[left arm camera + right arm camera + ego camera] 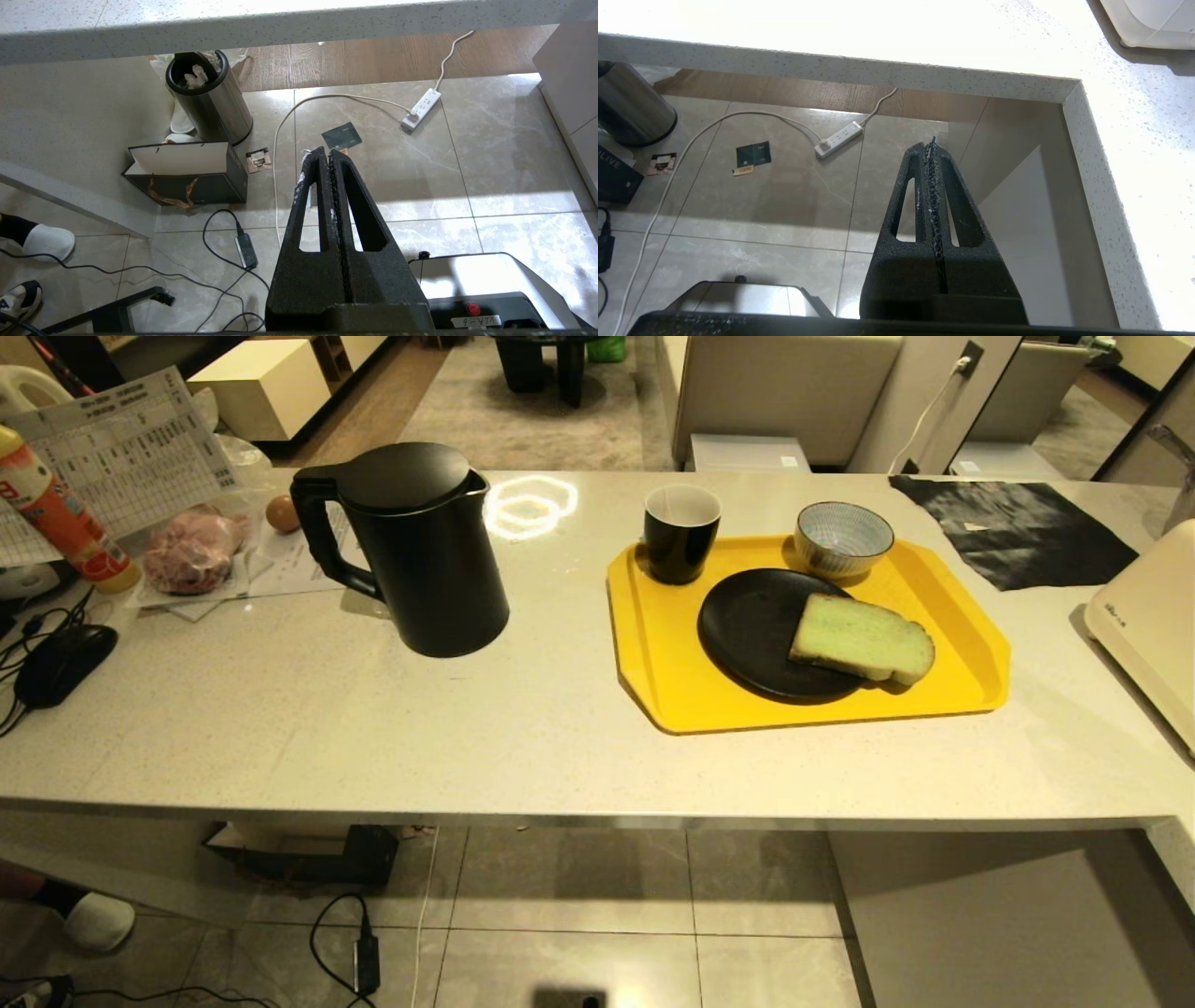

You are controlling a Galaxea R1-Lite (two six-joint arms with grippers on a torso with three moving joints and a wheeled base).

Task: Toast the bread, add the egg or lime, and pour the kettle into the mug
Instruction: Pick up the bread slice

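Both my arms are parked in front of the bench edge, the left tool and right tool each closed on nothing, pointing at the tiled floor. Ahead, nearer my right arm, the bread lies flat on a black plate in the yellow tray, its long axis running left to right. Behind it on the tray stand the mug, seemingly empty, and a striped bowl. The kettle stands to the left, lid shut; farther left lies an egg.
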